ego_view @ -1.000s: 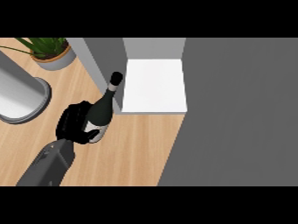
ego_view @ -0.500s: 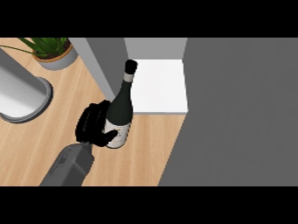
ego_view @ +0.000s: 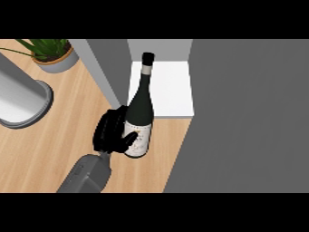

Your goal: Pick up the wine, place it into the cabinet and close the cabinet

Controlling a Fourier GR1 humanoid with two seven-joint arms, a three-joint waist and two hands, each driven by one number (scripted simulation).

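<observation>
My left hand [ego_view: 113, 132] is shut on the dark wine bottle [ego_view: 138, 108], its fingers curled over the white label near the base. The bottle is tilted, its black-capped neck pointing away from me and lying over the white inside floor [ego_view: 173, 93] of the open cabinet. Its base is still over the wooden counter [ego_view: 43, 149], in front of the cabinet's opening. The grey cabinet door [ego_view: 110, 74] stands open just left of the bottle. My right hand does not show.
A large grey cabinet body [ego_view: 257, 118] fills the right side. A potted green plant [ego_view: 51, 54] stands at the back left. A big white cylinder on a grey base [ego_view: 13, 97] stands at the left.
My left hand has carried the bottle to the right and forward. The bottle's neck has moved from the door's edge to above the cabinet's white floor.
</observation>
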